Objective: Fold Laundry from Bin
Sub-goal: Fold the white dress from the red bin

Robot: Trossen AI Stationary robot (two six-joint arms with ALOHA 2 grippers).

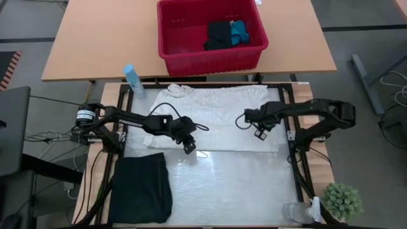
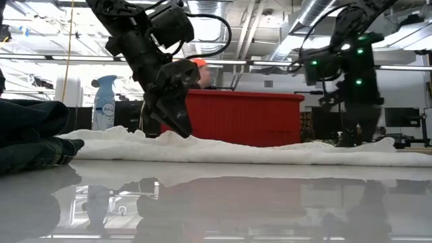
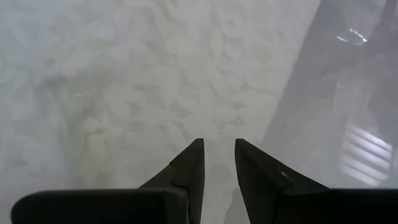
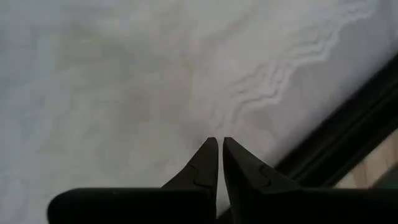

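The white crinkled garment [image 1: 216,117] lies spread flat over the far half of the table. My left gripper [image 1: 189,148] stands over the garment's near edge, pointing slantwise down. Its fingers are open by a narrow gap [image 3: 220,148] with only cloth showing beyond it. My right gripper [image 1: 260,133] stands over the garment's right part, near the right edge [image 4: 292,68]; its fingers are shut [image 4: 219,142]. The red bin [image 1: 210,60] stands on the wooden table beyond, with black and blue laundry [image 1: 226,35] inside. A black garment [image 1: 141,187] lies folded at the near left. My left gripper's fingertips [image 2: 182,131] come down to the top of the white garment [image 2: 270,152] in the low view, but I cannot tell whether they touch it. My right gripper's tips are hidden behind the cloth's ridge there, so contact cannot be told.
A blue spray bottle [image 1: 133,79] stands at the far left corner. A small green plant [image 1: 342,200] and a clear bottle [image 1: 299,213] stand at the near right corner. The glossy near half of the table [image 1: 229,184] lies bare between them and the black garment.
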